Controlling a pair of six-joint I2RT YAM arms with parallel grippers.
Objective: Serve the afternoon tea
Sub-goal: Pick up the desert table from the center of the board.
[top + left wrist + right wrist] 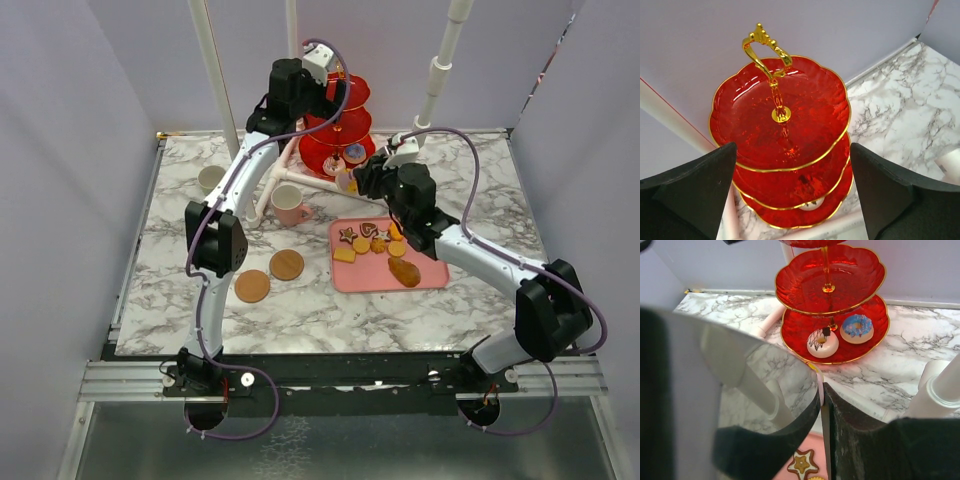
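Stand [810, 100] ×1 at back centre of marble table [180, 300] — three scalloped translucent red tiers, gold rims, gold finial [762, 42]. Bottom tier: white donut [822, 343], blue donut [857, 328]. Pale green mug [211, 178], pink mug [290, 205]. Round brown coasters [286, 264] ×2. Pink tray [375, 278] — about eight cookies [361, 245]. Left gripper [792, 150] wide over top tier. Right gripper [352, 180] pinching rounded pale item [820, 382].

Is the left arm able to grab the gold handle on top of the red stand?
Probably yes. The left pincer is open and hangs above the red stand, facing the gold handle, and nothing sits between them.
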